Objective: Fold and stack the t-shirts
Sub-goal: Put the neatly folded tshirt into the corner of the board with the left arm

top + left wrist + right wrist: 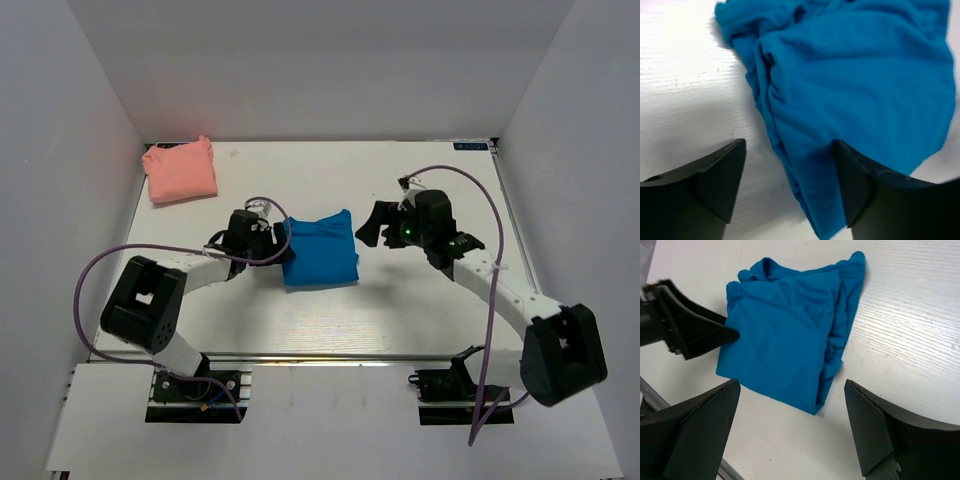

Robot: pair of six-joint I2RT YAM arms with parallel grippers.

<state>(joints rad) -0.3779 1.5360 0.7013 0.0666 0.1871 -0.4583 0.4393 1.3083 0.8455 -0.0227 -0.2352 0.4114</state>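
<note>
- Left hand point(272, 240): fingers apart and gripping nothing. It sits at the left edge of the blue t-shirt point(320, 252). In the left wrist view, the hand point(790, 145) straddles the bunched edge of the cloth point(855, 90), with one finger over the cloth and the other over the bare worktop point(685, 90).
- Right hand point(372, 225): fingers wide apart and holding nothing. It is just off the shirt's right side and clear of it. In the right wrist view, the hand point(791, 385) frames the shirt point(785, 335) without touching it. One finger of the left hand point(690, 332) meets the cloth's edge.
- Blue t-shirt: a folded bundle lying flat near the centre of the worktop point(430, 300), between the two hands. Its outline is nearly square, so no clear long axis shows. Its sides are slightly skewed to the worktop's edges, and its far right corner rises to a small peak. One side is rumpled into loose folds.
- Pink t-shirt point(180, 171): a folded bundle in the far left corner of the worktop, well apart from the blue one and from both hands. It is a little wider than deep, and its long axis runs roughly left to right.
</note>
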